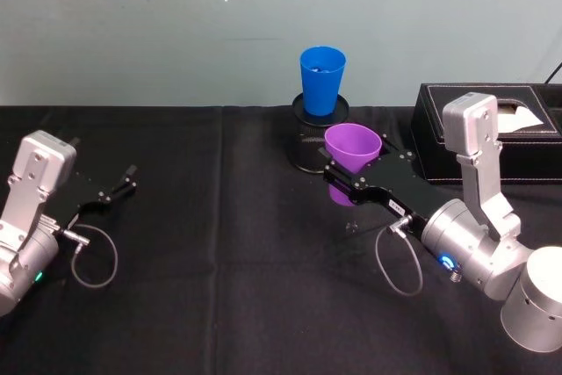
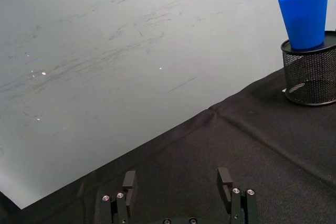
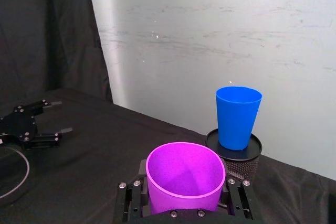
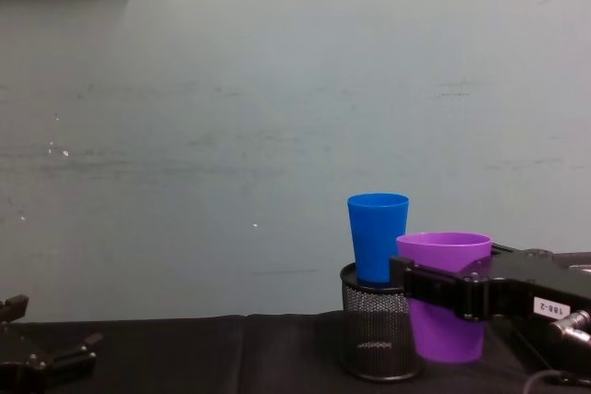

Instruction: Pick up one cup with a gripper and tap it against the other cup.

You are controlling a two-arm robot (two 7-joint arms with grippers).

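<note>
My right gripper [image 1: 339, 178] is shut on the purple cup [image 1: 353, 148], one finger on each side of its wall, and holds it upright above the black cloth. In the right wrist view the purple cup [image 3: 184, 174] sits between the fingers [image 3: 131, 195]. The blue cup [image 1: 322, 79] stands upright on top of a black mesh pen holder [image 1: 307, 142], just beyond the purple one and to its left, with a gap between them [image 3: 237, 116]. In the chest view the purple cup [image 4: 445, 297] hangs lower than the blue cup [image 4: 378, 235]. At the far left my left gripper [image 1: 118, 183] rests open and holds nothing.
A black box [image 1: 492, 129] with a white tissue stands at the back right, beside my right arm. The table [image 1: 219, 305] is covered with black cloth and a pale wall rises close behind it. Cables loop near both wrists.
</note>
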